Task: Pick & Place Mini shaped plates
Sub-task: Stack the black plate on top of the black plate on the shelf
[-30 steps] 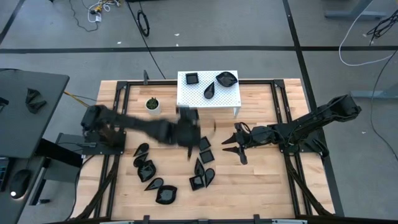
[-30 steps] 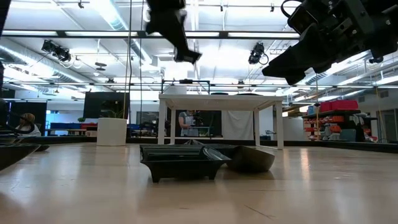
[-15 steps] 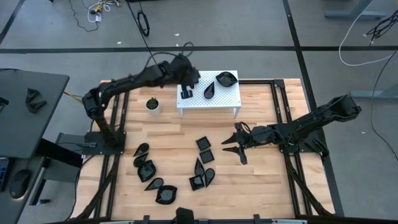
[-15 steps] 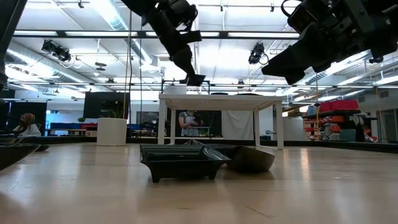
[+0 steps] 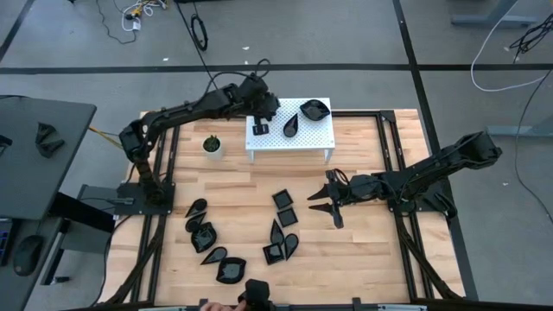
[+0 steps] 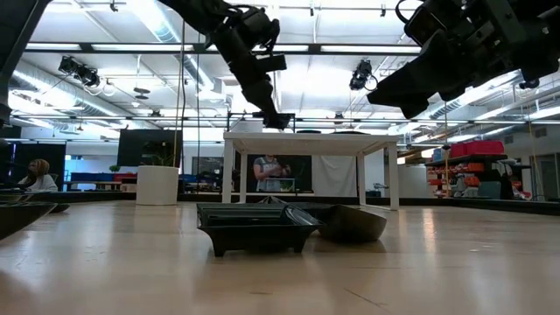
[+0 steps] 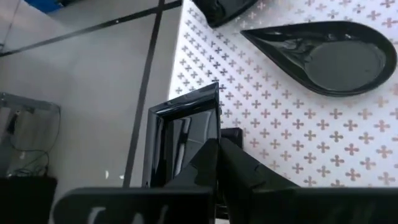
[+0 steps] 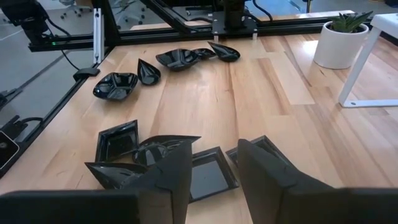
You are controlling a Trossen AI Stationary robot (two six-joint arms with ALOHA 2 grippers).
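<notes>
Plates (image 5: pixel 278 226) lie scattered across the table (image 5: pixel 363 250), waiting for pickup; three more sit on the white stand (image 5: pixel 315 134), seemingly the drop-off. Left gripper (image 5: pixel 259 121) clamps a square plate (image 7: pixel 180 134) at the stand's corner, apparently setting it down. Right gripper (image 5: pixel 321 200) hovers spread and empty near the central plates.

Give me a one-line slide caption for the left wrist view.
Left gripper holding a square plate over the white perforated stand, beside a teardrop plate.
</notes>
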